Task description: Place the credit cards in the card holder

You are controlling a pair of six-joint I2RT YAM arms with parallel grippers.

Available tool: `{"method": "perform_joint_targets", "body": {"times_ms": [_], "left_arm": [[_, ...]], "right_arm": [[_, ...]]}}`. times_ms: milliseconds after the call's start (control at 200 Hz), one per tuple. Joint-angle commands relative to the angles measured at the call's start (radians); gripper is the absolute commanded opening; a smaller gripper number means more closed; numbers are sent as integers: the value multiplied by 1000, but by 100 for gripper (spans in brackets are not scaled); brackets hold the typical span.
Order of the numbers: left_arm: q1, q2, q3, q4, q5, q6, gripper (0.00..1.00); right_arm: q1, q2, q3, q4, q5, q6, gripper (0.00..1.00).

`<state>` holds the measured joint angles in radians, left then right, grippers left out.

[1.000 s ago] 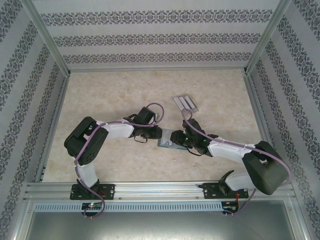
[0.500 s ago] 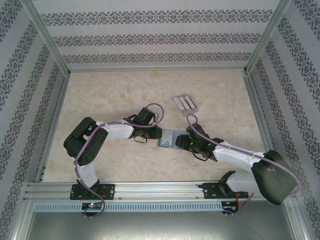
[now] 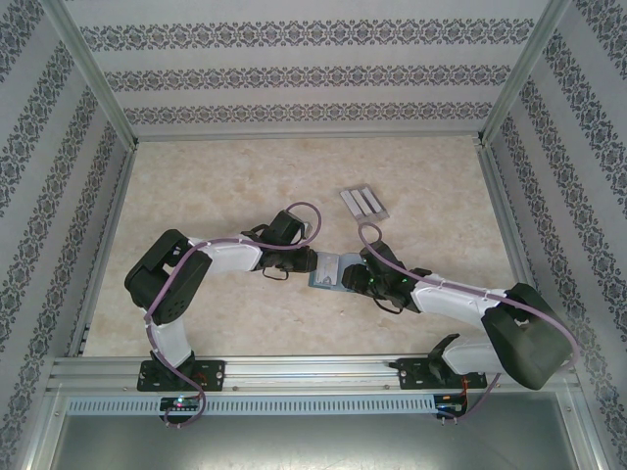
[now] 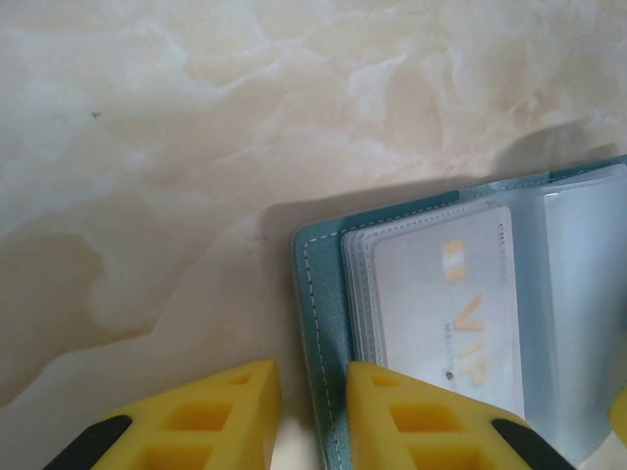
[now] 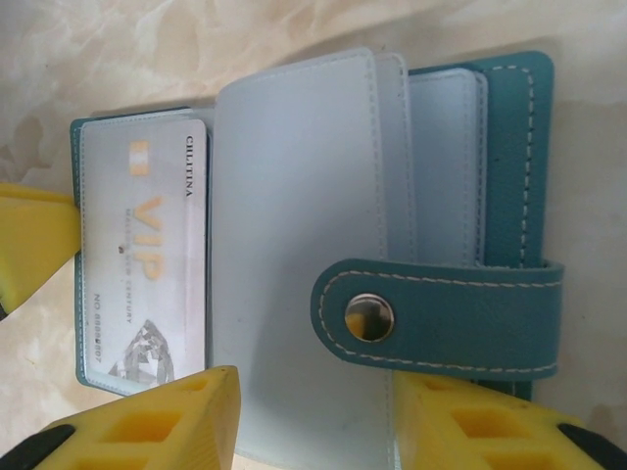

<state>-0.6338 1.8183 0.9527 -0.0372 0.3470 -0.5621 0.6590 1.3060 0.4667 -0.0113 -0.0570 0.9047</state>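
The teal card holder (image 3: 328,271) lies open on the marble-patterned table (image 3: 216,186). The left gripper (image 4: 313,411) has its fingers narrowly apart at the cover edge. The right gripper (image 5: 313,421) is partly open, straddling the clear sleeves (image 5: 294,196). Three grey credit cards (image 3: 363,203) lie beyond, and a VIP card (image 5: 147,264) sits sleeved.

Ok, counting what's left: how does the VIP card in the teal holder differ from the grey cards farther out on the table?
The VIP card sits tucked inside the open card holder; the grey cards sit in a grey holder on the table, side by side. The VIP card's gold print reads clearly; the grey cards are too small to read. Both lie flat.
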Motion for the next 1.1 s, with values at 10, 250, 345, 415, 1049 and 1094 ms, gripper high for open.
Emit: {"method": "perform_joint_targets", "body": {"times_ms": [10,250,345,415,1049,1094], "left_arm": [[5,6,-12,-26,-46,-5,26],[5,-5,-17,-20,-53,-1,27],[9,-35,-47,20,-73,-5,29],[18,-59,-69,38,-85,-21,32],[180,-194,-229,120,-130,-114,29],[184,-191,-226,115,-128,-116,28]], "right_arm": [[9,8,25,-9,9,-25,41],[11,-28,44,-5,6,-54,37],[12,-31,58,20,-30,-77,38],[17,-20,61,58,-48,-93,39],[88,233,205,184,-147,-114,46],[88,234,204,196,-138,-128,46]]}}
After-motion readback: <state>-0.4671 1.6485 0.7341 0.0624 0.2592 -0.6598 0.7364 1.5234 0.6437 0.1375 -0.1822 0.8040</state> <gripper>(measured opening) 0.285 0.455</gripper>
